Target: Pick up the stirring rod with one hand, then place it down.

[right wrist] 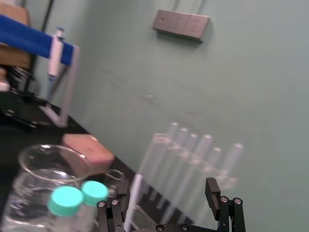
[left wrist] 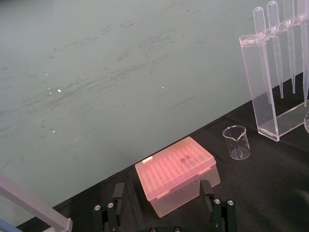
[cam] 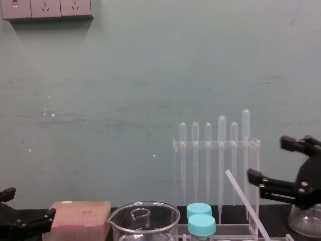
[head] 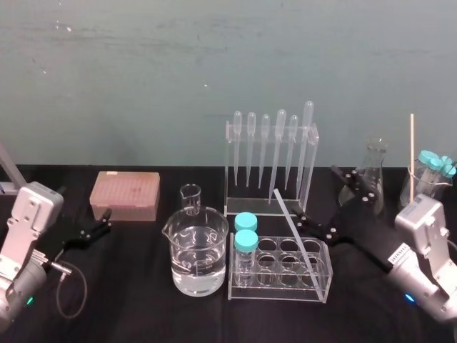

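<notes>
You are holding right gripper (head: 315, 191) wide open; stirring rod (head: 284, 207) is leaning slantwise in rack (head: 325, 289) just left; left gripper (head: 100, 227) idling afar.

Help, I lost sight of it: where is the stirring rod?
Head view, right of centre: the stirring rod leans in the test tube rack before the pipette stand, beside the right gripper.

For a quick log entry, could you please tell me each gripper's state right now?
Left gripper: open, holding nothing.
Right gripper: open, with the stirring rod between its fingers, not gripped.
</notes>
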{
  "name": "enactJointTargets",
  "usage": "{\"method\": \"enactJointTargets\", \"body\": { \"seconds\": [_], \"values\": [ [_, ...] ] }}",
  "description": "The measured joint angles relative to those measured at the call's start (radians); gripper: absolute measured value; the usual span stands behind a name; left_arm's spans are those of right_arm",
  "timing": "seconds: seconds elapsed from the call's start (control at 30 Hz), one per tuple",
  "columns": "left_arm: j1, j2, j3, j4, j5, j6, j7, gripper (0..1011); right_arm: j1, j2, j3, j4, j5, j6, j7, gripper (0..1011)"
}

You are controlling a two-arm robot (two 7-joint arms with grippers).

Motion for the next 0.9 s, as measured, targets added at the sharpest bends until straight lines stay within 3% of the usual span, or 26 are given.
{"method": "enactJointTargets", "body": {
  "seconds": [0.1,0.13,0.17,0.23,0.47,0.67,0.9],
  "values": [
    [0.0,0.0,0.0,0.0,0.0,0.0,0.0,1000,0.029,-0.02,-0.008,0.037,0.084,0.015,0.089,1000],
    [0.0,0.0,0.0,0.0,0.0,0.0,0.0,1000,0.044,-0.031,-0.009,0.058,0.134,0.034,0.135,1000],
    [0.0,0.0,0.0,0.0,0.0,0.0,0.0,1000,0.044,-0.031,-0.009,0.058,0.134,0.034,0.135,1000],
    [0.0,0.0,0.0,0.0,0.0,0.0,0.0,1000,0.069,-0.054,-0.01,0.098,0.225,0.083,0.22,1000],
    [0.0,0.0,0.0,0.0,0.0,0.0,0.0,1000,0.119,-0.101,-0.002,0.177,0.365,0.208,0.354,1000],
    [0.0,0.0,0.0,0.0,0.0,0.0,0.0,1000,0.145,-0.127,0.006,0.221,0.41,0.291,0.4,1000],
    [0.0,0.0,0.0,0.0,0.0,0.0,0.0,1000,0.153,-0.141,0.013,0.243,0.413,0.337,0.403,1000]
  ]
}}
